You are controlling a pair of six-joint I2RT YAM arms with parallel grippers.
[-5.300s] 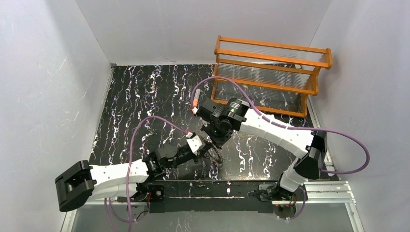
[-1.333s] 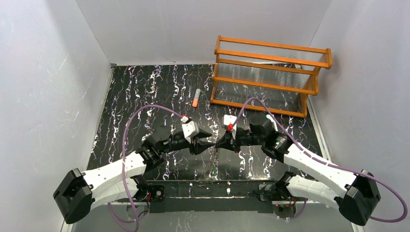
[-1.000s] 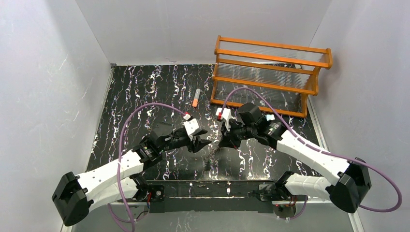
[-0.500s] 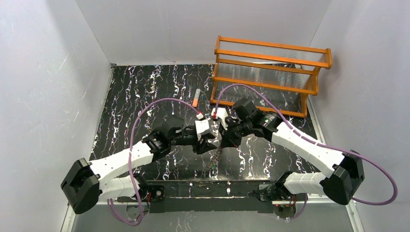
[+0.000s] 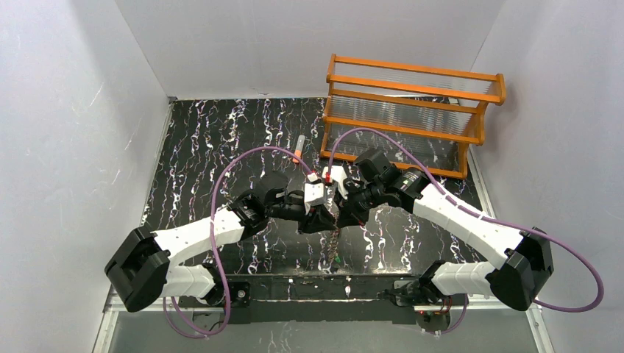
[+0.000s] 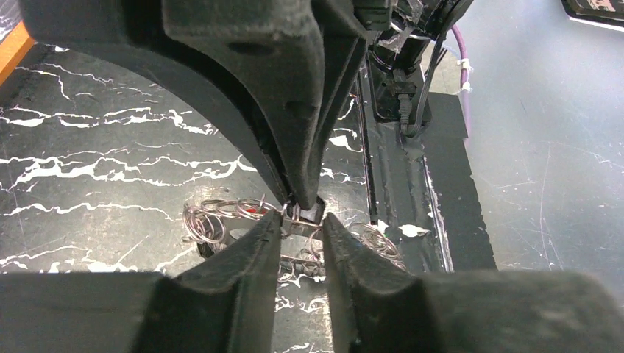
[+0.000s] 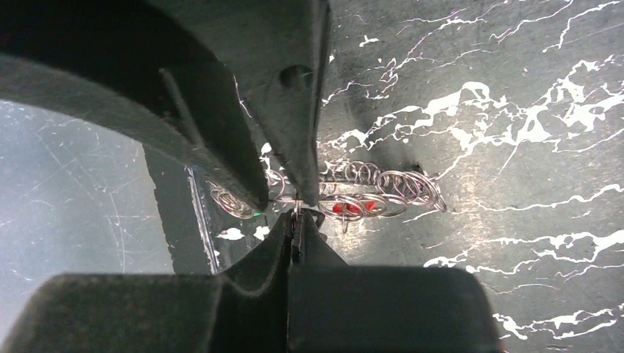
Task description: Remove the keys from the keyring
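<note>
The keyring (image 5: 335, 243) is a chain of silver wire rings hanging below where both grippers meet above the table's near middle. My right gripper (image 7: 298, 218) is shut on one thin ring at its tips. My left gripper (image 6: 300, 220) faces it, jaws narrowed onto a metal ring piece that spans from one finger to the other. A red key (image 7: 353, 208) sits among the rings to the right of the pinch, and a green key (image 7: 258, 214) among those to its left. The left wrist view also shows the red key (image 6: 252, 213). No other key is visible.
An orange wooden rack (image 5: 412, 110) stands at the back right. An orange-and-grey tube (image 5: 298, 151) lies on the black marbled table behind the grippers. The taped front rail (image 5: 316, 287) runs just below the hanging rings. White walls enclose the table.
My left gripper has moved right to meet the right gripper and has narrowed its jaws around a ring. The right gripper stays shut on the ring, barely shifted.
</note>
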